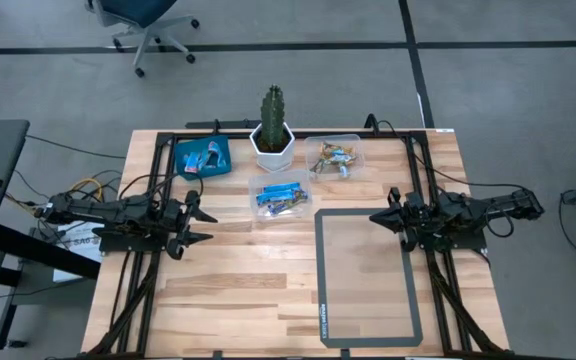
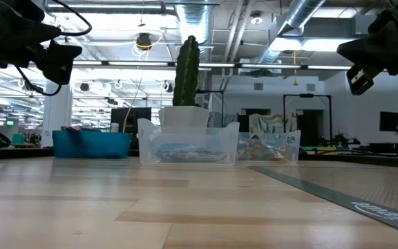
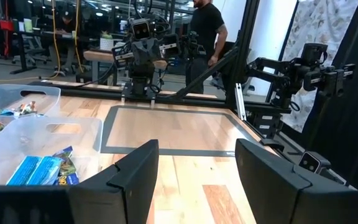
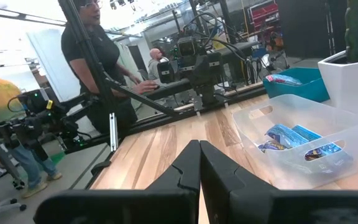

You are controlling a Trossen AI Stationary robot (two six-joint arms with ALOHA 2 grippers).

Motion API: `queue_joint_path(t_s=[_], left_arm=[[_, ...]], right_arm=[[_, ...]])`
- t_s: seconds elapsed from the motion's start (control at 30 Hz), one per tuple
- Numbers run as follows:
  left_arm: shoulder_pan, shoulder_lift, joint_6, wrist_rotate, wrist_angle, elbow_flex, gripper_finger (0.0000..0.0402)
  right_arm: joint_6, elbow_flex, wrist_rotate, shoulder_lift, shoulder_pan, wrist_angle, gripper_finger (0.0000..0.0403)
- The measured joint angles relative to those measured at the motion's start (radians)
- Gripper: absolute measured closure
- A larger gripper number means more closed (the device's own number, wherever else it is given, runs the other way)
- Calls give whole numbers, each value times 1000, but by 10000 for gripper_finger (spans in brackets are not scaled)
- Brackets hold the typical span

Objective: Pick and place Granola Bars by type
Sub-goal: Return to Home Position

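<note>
The granola bars lie sorted in three containers at the table's far side: light blue ones (image 1: 202, 158) in the blue square tray (image 1: 224, 152), dark blue printed ones (image 1: 279, 196) in a clear container (image 1: 280, 176), brown-gold ones (image 1: 333, 160) in a second clear container (image 1: 353, 143). My left gripper (image 1: 198, 225) hovers open over the table's left side, holding nothing. My right gripper (image 1: 380, 217) hovers shut at the right, over the grey-framed mat's edge (image 1: 319, 250). In the right wrist view the dark blue bars (image 4: 297, 140) show in their container.
A cactus in a white pot (image 1: 272, 135) stands between the containers at the far edge. A grey-framed mat (image 1: 410, 290) lies on the table's right half. Bare wood spreads across the near and middle table. People stand beyond the table (image 4: 98, 50).
</note>
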State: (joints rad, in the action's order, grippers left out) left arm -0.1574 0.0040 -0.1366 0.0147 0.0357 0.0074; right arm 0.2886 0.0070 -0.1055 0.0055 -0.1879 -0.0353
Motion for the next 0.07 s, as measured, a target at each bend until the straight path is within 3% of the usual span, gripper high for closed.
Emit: queue_joint_path(t_s=[0.07], left_arm=[[0,0,-3,0,0,0,195]], right_arm=[[0,0,0,0,0,0,403]])
